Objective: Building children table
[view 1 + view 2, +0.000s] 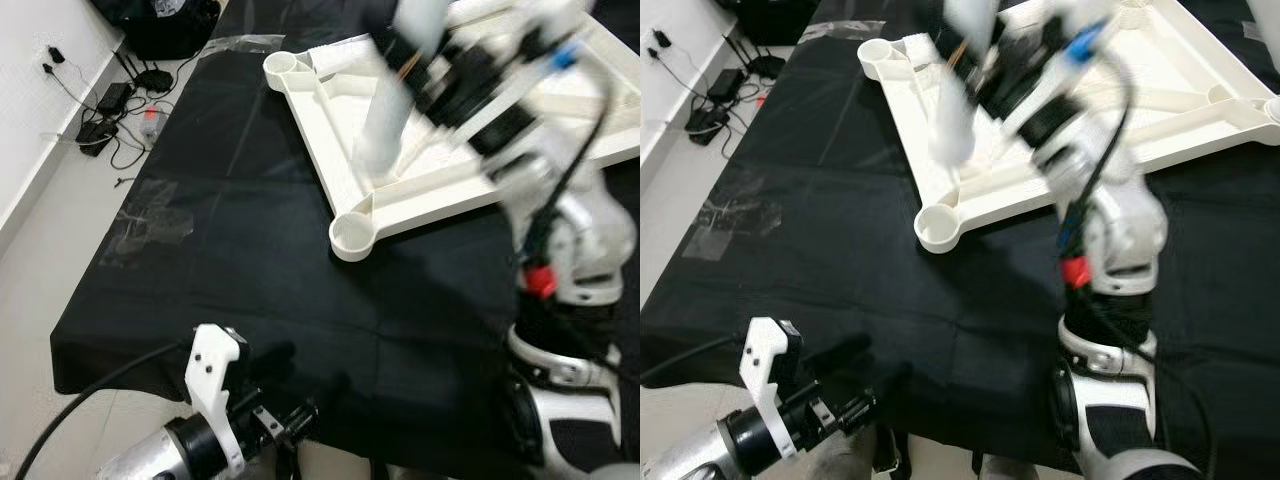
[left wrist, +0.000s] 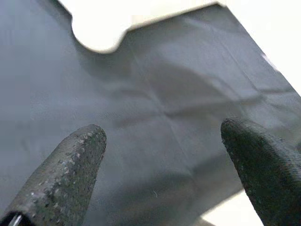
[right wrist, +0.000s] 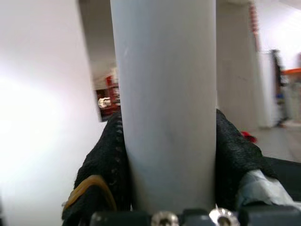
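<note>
Black cloth (image 1: 250,250) on table (image 1: 40,280), white tabletop (image 1: 330,150) upside down
</note>
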{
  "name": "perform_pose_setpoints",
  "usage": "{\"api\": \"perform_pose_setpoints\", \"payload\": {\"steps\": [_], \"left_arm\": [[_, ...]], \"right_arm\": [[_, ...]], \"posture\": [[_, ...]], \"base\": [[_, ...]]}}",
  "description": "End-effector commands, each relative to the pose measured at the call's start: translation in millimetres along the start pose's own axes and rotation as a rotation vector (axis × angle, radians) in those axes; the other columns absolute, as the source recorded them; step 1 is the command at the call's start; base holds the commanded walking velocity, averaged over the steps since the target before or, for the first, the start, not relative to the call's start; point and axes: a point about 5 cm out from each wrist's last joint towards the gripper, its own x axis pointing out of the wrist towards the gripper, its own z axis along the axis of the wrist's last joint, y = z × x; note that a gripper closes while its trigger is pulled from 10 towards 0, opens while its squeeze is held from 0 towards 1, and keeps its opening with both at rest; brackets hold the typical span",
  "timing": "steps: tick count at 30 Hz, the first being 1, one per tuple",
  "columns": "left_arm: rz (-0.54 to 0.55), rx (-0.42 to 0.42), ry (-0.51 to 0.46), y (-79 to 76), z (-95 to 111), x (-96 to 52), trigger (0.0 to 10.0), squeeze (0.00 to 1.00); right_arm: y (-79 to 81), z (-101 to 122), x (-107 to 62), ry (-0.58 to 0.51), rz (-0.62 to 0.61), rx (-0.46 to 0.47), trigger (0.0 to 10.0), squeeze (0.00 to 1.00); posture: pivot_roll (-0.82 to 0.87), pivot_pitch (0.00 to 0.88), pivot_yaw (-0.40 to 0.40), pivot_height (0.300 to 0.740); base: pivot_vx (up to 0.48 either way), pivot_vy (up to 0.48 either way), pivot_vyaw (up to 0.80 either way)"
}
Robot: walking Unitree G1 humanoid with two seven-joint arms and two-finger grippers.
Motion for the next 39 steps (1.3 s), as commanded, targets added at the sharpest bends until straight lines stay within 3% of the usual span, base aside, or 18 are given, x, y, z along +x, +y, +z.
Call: {"api": "perform_pose_setpoints", "payload": {"steps": [1, 4, 8, 9, 11, 12, 14, 15, 16, 23, 26, 29, 32, 39], "left_arm": [[0.016, 0.004, -0.003, -1.3, -0.3, -3.5, 10.0, 0.00], [0.024, 0.011, -0.029, -6.9, 1.4, -6.1, 10.0, 0.00], [0.026, 0.016, -0.040, -9.7, 1.7, -7.0, 10.0, 0.00], [0.029, 0.021, -0.045, -10.4, 1.8, -7.7, 10.0, 0.00], [0.034, 0.026, -0.053, -10.8, 0.9, -8.4, 10.0, 0.00], [0.037, 0.031, -0.060, -10.7, 0.4, -8.7, 10.0, 0.00], [0.037, 0.031, -0.060, -10.7, 0.4, -8.7, 10.0, 0.00], [0.040, 0.034, -0.065, -10.1, 0.1, -8.9, 10.0, 0.00], [0.039, 0.035, -0.067, -9.7, -0.1, -8.3, 10.0, 0.00], [0.042, 0.039, -0.069, -7.3, -0.5, -6.8, 10.0, 0.00], [0.045, 0.043, -0.072, -5.9, -0.5, -5.6, 10.0, 0.00], [0.047, 0.048, -0.078, -4.7, -1.3, -4.3, 10.0, 0.00], [0.047, 0.048, -0.078, -4.7, -1.3, -4.3, 10.0, 0.00], [0.050, 0.050, -0.082, -2.8, -2.3, -4.6, 10.0, 0.00]], "right_arm": [[1.1, -0.9, -0.2, -0.007, 0.024, 0.000, 0.0, 0.00], [14.1, -26.1, -8.8, 0.074, 0.043, -0.039, 0.0, 0.00], [24.9, -37.7, -17.0, 0.099, 0.035, -0.009, 0.0, 0.00], [30.5, -38.8, -21.1, 0.102, 0.037, 0.010, 2.1, 0.00], [33.7, -37.7, -23.3, 0.101, 0.043, 0.024, 2.7, 0.00], [36.5, -35.9, -24.9, 0.098, 0.050, 0.035, 3.7, 0.00], [36.5, -35.9, -24.9, 0.098, 0.050, 0.035, 3.7, 0.00], [38.8, -33.8, -25.1, 0.092, 0.059, 0.045, 4.9, 0.00], [42.2, -28.6, -25.3, 0.078, 0.071, 0.053, 10.0, 0.00], [50.4, -18.9, -28.0, 0.057, 0.098, 0.048, 10.0, 0.00], [58.4, -24.6, -32.9, 0.082, 0.094, -0.001, 10.0, 0.00], [65.8, -37.4, -34.3, 0.113, 0.021, -0.147, 10.0, 0.00], [65.8, -37.4, -34.3, 0.113, 0.021, -0.147, 10.0, 0.00], [75.5, -55.3, -33.7, 0.151, -0.111, -0.221, 10.0, 0.00]], "posture": [[0.02, 0.359, 0.054, 0.740], [0.04, 0.382, 0.048, 0.740], [0.04, 0.393, 0.048, 0.740], [0.04, 0.402, 0.053, 0.740], [0.03, 0.405, 0.056, 0.740], [0.03, 0.406, 0.057, 0.740], [0.03, 0.406, 0.057, 0.740], [0.03, 0.409, 0.059, 0.740], [0.02, 0.408, 0.063, 0.740], [0.02, 0.403, 0.066, 0.740], [0.02, 0.401, 0.071, 0.740], [0.02, 0.396, 0.075, 0.740], [0.02, 0.396, 0.075, 0.740], [0.03, 0.393, 0.078, 0.740]], "base": [[0.000, 0.000, 0.00], [0.000, 0.000, 0.00], [0.000, 0.000, 0.00], [0.000, 0.000, 0.00], [0.000, 0.000, 0.00], [0.000, 0.000, 0.00], [0.000, 0.000, 0.00], [0.000, 0.000, 0.00], [0.000, 0.000, 0.00], [0.000, 0.000, 0.00], [0.000, 0.000, 0.00], [0.000, 0.000, 0.00], [0.000, 0.000, 0.00], [0.000, 0.000, 0.00]]}}
